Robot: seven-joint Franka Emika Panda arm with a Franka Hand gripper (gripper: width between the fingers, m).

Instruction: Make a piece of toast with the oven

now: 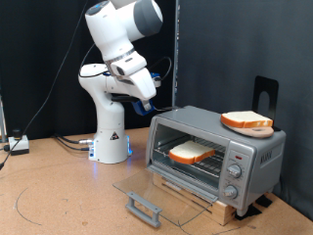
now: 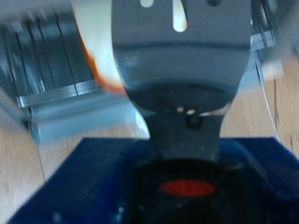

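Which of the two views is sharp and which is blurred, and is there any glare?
Exterior view: sharp; the oven, the piece of toast on its rack and the raised gripper read clearly, faint reflection on the open glass door. Wrist view: slightly blurred.

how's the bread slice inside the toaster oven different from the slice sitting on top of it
The slice inside lies on the wire rack within the oven, behind the opened glass door; the slice on top rests in the open on the oven's roof. The inside slice sits lower and further toward the exterior view's left. Both are flat, pale-faced, with orange-brown crust. The gripper holds neither.
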